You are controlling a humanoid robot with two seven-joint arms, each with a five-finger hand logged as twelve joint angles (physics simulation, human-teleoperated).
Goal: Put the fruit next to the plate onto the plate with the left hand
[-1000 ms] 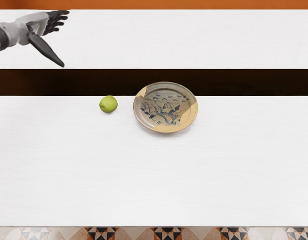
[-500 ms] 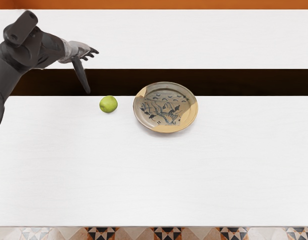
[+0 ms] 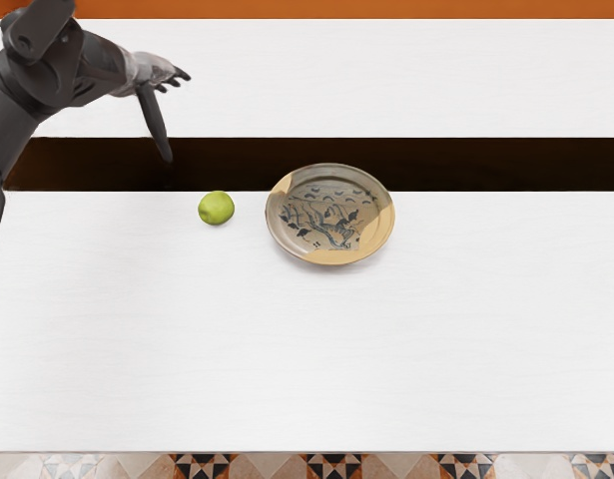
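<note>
A small green fruit (image 3: 216, 208) lies on the white table, just left of a tan plate (image 3: 377, 233) painted with dark blue marks. Fruit and plate are a short gap apart. My left hand (image 3: 159, 95) hangs in the air at the upper left, above and behind the fruit, well clear of it. Its fingers are spread, the thumb (image 3: 155, 125) points down toward the table's far edge, and it holds nothing. The dark forearm (image 3: 47, 75) comes in from the left edge. The right arm does not show.
The white table (image 3: 307, 329) stretches wide in front of the fruit and plate. A dark gap (image 3: 486, 165) runs behind its far edge, with a second white surface (image 3: 386, 75) beyond. Patterned floor tiles (image 3: 326, 466) show along the bottom.
Over the second the left arm swung in from the far left toward the fruit. In the last half second the hand rose slightly and drew back a little to the left.
</note>
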